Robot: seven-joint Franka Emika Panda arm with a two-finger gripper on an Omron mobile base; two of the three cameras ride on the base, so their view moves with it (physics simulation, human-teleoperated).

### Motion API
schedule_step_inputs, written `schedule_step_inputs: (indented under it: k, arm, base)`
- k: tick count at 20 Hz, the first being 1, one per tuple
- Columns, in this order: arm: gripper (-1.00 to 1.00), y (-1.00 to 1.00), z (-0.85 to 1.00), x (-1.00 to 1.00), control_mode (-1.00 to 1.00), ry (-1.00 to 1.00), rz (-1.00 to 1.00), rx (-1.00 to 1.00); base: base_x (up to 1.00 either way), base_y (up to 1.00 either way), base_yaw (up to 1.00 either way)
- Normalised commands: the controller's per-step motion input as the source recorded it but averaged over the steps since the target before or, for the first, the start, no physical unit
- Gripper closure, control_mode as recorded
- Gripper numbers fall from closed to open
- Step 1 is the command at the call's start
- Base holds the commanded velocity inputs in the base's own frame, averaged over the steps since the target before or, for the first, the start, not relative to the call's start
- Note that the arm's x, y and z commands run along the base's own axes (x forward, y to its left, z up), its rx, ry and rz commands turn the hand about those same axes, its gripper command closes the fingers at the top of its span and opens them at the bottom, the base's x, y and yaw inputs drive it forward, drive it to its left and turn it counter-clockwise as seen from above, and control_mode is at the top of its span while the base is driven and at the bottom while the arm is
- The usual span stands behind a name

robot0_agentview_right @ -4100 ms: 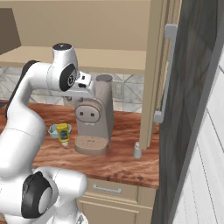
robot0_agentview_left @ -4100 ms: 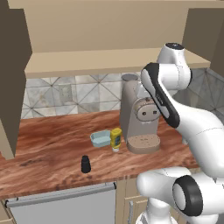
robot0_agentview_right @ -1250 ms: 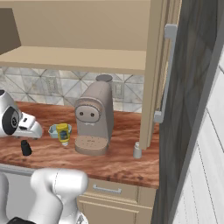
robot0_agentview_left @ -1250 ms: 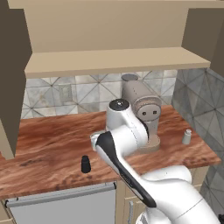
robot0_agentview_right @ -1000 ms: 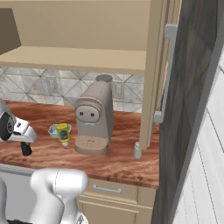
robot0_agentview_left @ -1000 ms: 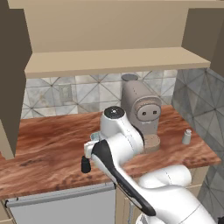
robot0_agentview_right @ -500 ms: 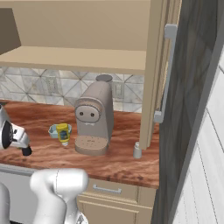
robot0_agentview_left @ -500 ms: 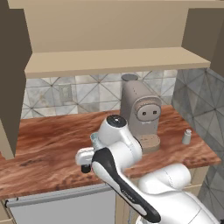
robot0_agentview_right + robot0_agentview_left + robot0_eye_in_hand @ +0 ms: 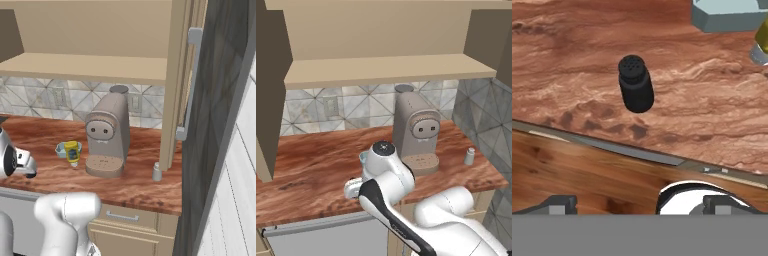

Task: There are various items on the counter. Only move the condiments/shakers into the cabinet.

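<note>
The short black shaker (image 9: pixel 635 84) stands upright on the reddish-brown counter (image 9: pixel 572 60), a little beyond my gripper (image 9: pixel 642 205). The gripper is open, its fingertips (image 9: pixel 559 204) wide apart with nothing between them. It hangs low over the counter's front edge. The yellow squeeze bottle (image 9: pixel 73 151) stands in front of the light-blue dish (image 9: pixel 62 148), left of the coffee machine. The small grey-white shaker (image 9: pixel 470 156) stands to the right of the machine, also seen as the grey-white shaker (image 9: pixel 157 171). Above is the cabinet with its light shelf board (image 9: pixel 386 70).
The big beige coffee machine (image 9: pixel 416 130) stands mid-counter. An open cabinet door with a long handle (image 9: pixel 190 85) hangs at the right. My white arm (image 9: pixel 386 175) bends low across the counter front, over the grey-fronted unit (image 9: pixel 316 235).
The arm has swung down from beside the coffee machine to the counter's front left. The hand sank lower over the last second, toward the black shaker. The jaws stayed open.
</note>
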Motion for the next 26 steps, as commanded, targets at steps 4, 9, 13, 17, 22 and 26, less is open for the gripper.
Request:
schedule_step_inputs:
  k: [4,9,13,17,22,26]
  arm:
    - [-1.00,0.01,-0.34,0.11,-1.00,0.00,0.05,-0.05]
    - [-1.00,0.03,-0.16,0.15,-1.00,0.00,0.04,0.00]
    - [-1.00,0.11,-0.04,0.20,-1.00,0.00,0.02,0.00]
    - [-1.00,0.23,-0.01,0.16,-1.00,0.00,0.01,0.00]
    - [-1.00,0.26,-0.03,0.19,-1.00,0.00,0.00,0.00]
    - [-1.00,0.07,-0.09,0.17,-1.00,0.00,0.00,-0.01]
  base:
    - [0.00,0.00,0.00]
    - [0.00,0.00,0.00]
    - [0.00,0.00,0.00]
    - [0.00,0.00,0.00]
    - [0.00,0.00,0.00]
    - [0.00,0.00,0.00]
